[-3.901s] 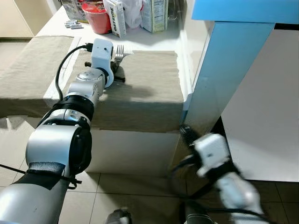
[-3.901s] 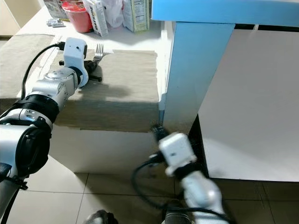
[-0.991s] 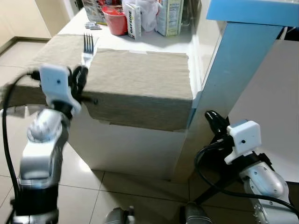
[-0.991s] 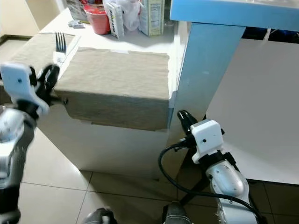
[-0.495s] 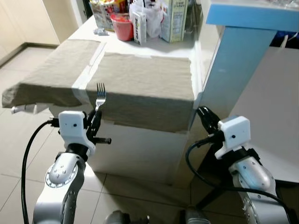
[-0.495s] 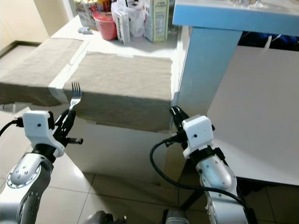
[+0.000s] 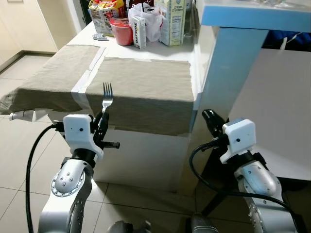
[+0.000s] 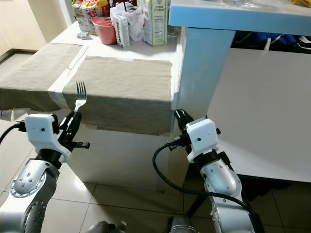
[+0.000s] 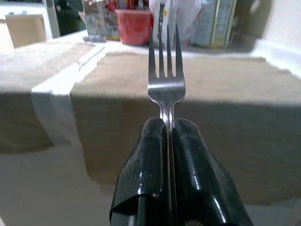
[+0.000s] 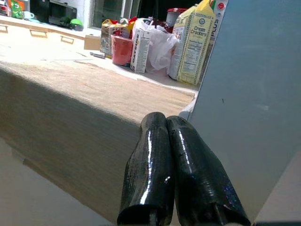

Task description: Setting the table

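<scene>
A silver fork (image 7: 107,96) is held about level, tines forward, with my left gripper (image 7: 102,121) shut on its handle. It is held in front of the near edge of a white counter (image 7: 146,155), at about the height of the counter top. The left wrist view has the fork (image 9: 166,75) pointing forward from between the two closed black fingers (image 9: 188,169). Two beige placemats lie on the counter: one (image 7: 146,90) straight ahead and one (image 7: 53,77) to its left. My right gripper (image 7: 210,119) is held level beside the counter's right corner, shut and empty, its fingers (image 10: 188,169) pressed together.
Cartons (image 7: 172,22), a red cup (image 7: 120,31), a white bag (image 7: 153,22) and snack packets (image 7: 102,14) crowd the counter's far end. A blue-topped table (image 7: 252,14) with a light blue leg (image 7: 228,73) stands close on the right. Tiled floor (image 7: 19,170) lies below.
My left arm came off the counter with the fork and moved back in front of it. Over the last half second both arms hardly moved; the camera shifted slightly.
</scene>
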Controlling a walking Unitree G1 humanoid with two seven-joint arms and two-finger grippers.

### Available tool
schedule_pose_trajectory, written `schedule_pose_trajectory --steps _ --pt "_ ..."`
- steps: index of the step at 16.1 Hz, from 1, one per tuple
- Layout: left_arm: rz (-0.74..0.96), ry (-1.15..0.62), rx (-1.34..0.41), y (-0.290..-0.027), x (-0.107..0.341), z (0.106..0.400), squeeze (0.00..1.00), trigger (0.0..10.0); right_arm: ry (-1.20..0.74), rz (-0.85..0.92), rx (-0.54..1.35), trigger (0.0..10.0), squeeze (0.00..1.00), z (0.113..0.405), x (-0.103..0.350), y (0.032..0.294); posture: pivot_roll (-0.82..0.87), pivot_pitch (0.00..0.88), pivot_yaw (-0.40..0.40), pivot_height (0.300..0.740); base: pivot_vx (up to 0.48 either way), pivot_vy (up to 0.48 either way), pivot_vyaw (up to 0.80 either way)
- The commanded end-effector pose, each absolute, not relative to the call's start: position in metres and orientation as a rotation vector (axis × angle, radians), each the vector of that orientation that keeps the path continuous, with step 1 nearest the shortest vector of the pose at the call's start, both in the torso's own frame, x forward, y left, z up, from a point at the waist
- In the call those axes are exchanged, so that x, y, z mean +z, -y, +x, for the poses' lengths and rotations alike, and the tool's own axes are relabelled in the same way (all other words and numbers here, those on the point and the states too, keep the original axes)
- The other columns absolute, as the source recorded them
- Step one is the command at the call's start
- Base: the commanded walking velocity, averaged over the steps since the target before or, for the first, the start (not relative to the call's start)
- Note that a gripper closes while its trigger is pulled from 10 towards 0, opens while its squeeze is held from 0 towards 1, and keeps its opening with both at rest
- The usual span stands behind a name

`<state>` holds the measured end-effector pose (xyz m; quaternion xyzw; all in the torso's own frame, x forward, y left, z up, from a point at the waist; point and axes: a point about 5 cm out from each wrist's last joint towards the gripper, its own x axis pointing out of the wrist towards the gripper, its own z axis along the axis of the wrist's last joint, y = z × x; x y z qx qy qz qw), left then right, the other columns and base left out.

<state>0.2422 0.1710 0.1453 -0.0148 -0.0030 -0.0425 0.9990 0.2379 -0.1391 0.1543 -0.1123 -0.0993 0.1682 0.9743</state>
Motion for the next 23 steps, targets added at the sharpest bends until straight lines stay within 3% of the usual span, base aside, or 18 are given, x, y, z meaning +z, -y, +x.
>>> schedule_pose_trajectory --steps 1,23 --pt "-0.011 0.008 -0.091 -0.171 0.145 0.245 0.0 0.0 0.201 -0.234 0.337 10.0 0.0 0.238 0.155 0.138 -0.16 0.02 0.051 0.702 0.0 0.0 0.0" --pt "-0.084 0.066 -0.153 -0.16 0.159 0.265 0.0 0.0 0.158 -0.23 0.337 10.0 0.0 0.244 0.147 0.143 -0.16 0.063 0.043 0.702 -0.035 0.0 0.0"
